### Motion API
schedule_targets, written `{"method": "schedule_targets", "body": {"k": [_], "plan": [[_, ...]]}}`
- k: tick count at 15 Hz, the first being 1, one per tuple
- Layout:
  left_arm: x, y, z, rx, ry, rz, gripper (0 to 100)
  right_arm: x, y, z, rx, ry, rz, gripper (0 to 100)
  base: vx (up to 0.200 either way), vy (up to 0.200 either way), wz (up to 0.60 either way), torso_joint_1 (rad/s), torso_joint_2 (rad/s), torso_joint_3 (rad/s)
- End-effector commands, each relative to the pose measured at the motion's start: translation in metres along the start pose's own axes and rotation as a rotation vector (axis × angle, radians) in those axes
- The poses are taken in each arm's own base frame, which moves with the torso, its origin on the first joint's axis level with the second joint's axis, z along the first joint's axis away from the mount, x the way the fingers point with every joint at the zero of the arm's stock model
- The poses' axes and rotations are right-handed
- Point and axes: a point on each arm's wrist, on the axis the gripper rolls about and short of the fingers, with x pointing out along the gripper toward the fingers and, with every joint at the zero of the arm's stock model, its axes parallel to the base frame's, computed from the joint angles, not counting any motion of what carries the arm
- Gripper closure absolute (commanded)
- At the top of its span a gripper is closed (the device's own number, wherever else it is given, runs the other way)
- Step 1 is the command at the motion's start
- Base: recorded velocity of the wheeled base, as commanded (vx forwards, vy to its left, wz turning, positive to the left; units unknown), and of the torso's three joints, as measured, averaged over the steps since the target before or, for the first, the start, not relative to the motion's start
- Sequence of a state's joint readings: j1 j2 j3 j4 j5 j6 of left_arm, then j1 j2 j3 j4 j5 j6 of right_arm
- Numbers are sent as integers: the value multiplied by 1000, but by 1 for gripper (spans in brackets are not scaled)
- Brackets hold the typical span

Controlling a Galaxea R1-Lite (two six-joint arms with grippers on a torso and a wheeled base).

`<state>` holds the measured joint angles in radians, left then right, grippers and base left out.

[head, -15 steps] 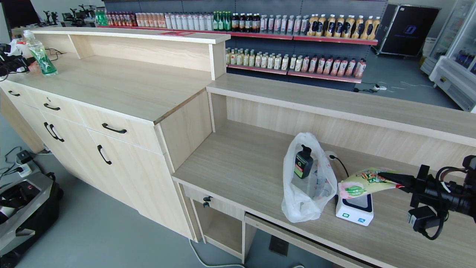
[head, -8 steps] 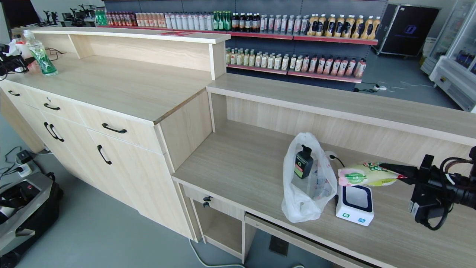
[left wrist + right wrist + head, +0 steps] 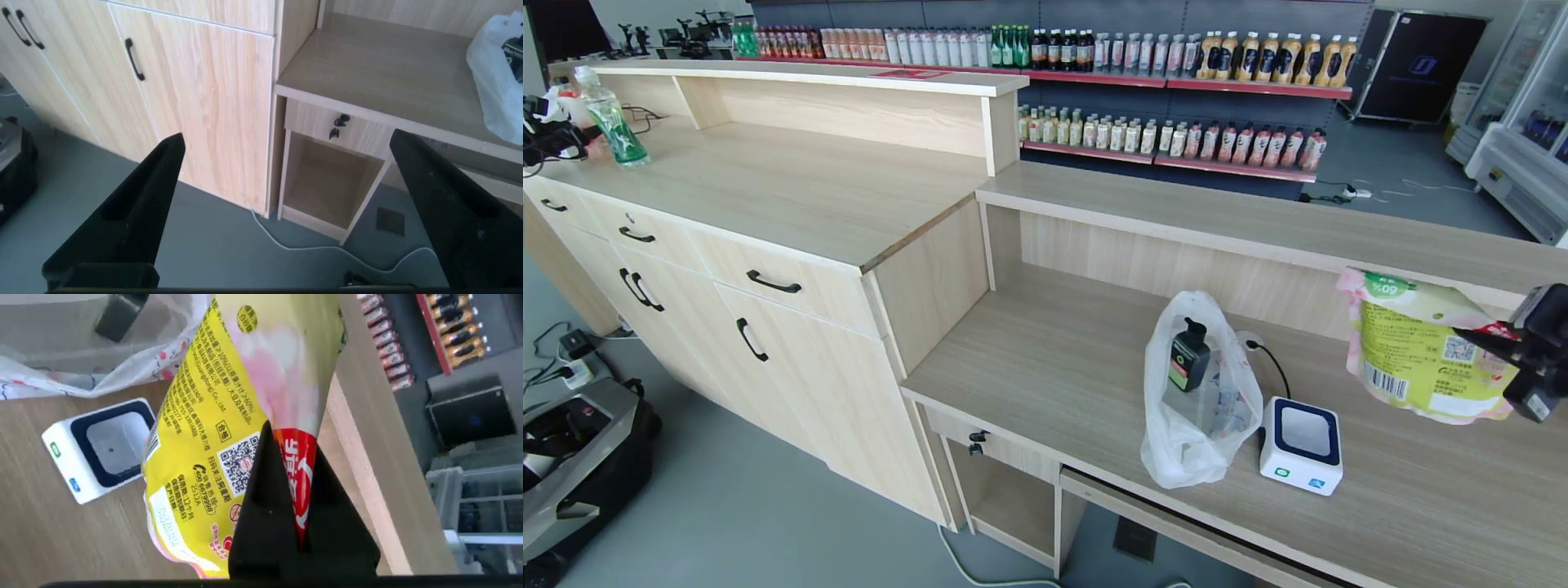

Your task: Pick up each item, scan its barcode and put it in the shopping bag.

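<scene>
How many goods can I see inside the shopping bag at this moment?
1: a black pump bottle standing in the shopping bag on the counter. The bag's printed folds may hide more. The yellow pouch is outside it, in the right hand.

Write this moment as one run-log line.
right gripper: shut on snack pouch, aloft beside scanner | left gripper: open, empty | shopping bag: holds pump bottle

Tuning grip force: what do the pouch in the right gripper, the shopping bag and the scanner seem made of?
Pouch: likely glossy printed plastic film; it wrinkles and shines. Shopping bag: thin translucent plastic; a bottle shows through it. Scanner: hard smooth white plastic, apparently, with a glassy window.
</scene>
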<state>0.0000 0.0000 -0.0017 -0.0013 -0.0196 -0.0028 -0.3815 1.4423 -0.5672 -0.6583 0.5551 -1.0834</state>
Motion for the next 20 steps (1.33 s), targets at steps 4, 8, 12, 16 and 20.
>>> {"method": "schedule_targets", "body": {"k": [4,8,12,16,20], "plan": [[0,0,0,0,1,0,0,-32,10,-1,258,112,0,100,0,0,0,0,0,0],[0,0,0,0,1,0,0,-28,16,4,389,100,22,100,0,0,450,4,3,4],[0,0,0,0,1,0,0,7,29,30,518,-1,64,100,0,0,450,1,2,4],[0,0,0,0,1,0,0,61,72,16,511,-7,210,100,0,0,0,0,0,0],[0,0,0,-2,1,0,0,106,102,-19,555,81,278,100,0,0,0,0,0,0]]}}
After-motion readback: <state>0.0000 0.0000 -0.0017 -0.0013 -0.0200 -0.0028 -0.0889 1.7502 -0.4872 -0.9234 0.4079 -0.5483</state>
